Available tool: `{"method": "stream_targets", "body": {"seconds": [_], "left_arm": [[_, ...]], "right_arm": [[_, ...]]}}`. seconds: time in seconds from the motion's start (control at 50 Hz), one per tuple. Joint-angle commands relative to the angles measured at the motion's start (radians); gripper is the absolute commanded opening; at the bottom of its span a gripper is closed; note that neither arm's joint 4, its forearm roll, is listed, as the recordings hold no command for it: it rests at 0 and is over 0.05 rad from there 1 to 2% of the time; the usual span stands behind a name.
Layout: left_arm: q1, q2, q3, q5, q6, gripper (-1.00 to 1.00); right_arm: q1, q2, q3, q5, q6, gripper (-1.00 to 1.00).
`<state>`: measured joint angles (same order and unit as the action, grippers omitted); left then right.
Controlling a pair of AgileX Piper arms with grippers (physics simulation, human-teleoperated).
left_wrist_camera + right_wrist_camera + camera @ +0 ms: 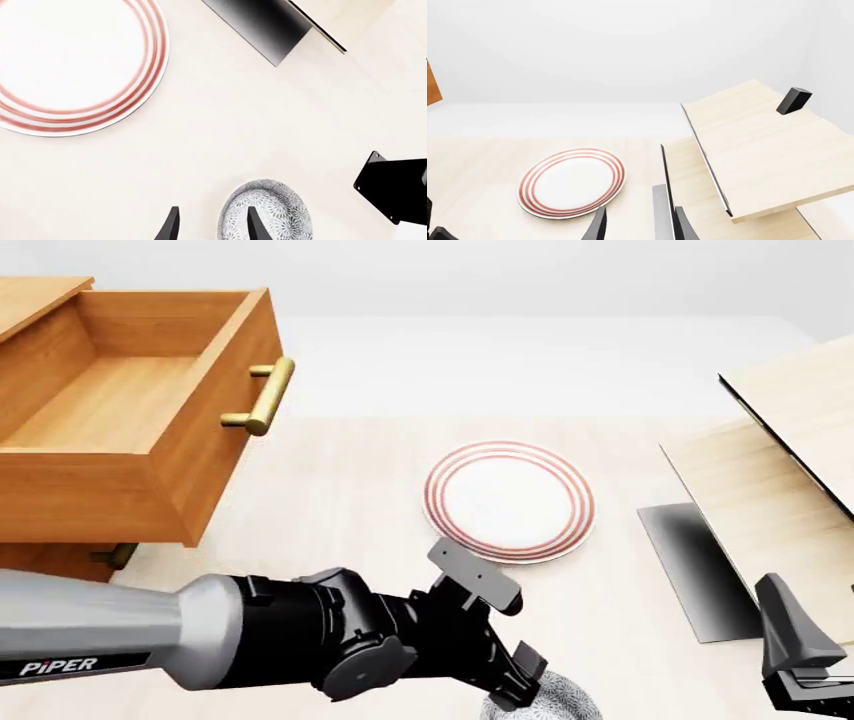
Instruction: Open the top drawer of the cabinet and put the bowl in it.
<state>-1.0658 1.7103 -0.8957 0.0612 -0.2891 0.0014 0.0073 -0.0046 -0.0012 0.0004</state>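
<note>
The top drawer (127, 405) of the orange-brown cabinet (47, 565) stands pulled out, its brass handle (263, 395) facing the table and its plain wood inside bare. The speckled bowl (270, 212) sits on the table at the near edge, partly hidden under my left arm in the front view (571, 703). My left gripper (213, 227) is open and straddles the bowl's rim, one finger (257, 225) inside the bowl and the other outside it. My right gripper (640, 227) is open with nothing between its fingers, low at the front right (801, 670).
A white plate with red rings (509, 502) lies mid-table beyond the bowl. A pale light-wood panel structure (787, 470) rises at the right, casting a dark shadow (694, 570). A lower drawer's brass handle (114, 556) shows under the open drawer.
</note>
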Motion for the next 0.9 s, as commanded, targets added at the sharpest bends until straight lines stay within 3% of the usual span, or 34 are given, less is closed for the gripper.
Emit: {"method": "stream_targets", "body": {"seconds": [0.02, 0.9], "left_arm": [[-0.013, 0.038, 0.001, -0.028, -0.017, 1.00], [-0.053, 0.165, -0.007, -0.102, -0.081, 1.00]], "right_arm": [[0.000, -0.001, 0.000, 0.000, -0.001, 1.00], [0.000, -0.001, 0.000, 0.000, -0.001, 1.00]]}}
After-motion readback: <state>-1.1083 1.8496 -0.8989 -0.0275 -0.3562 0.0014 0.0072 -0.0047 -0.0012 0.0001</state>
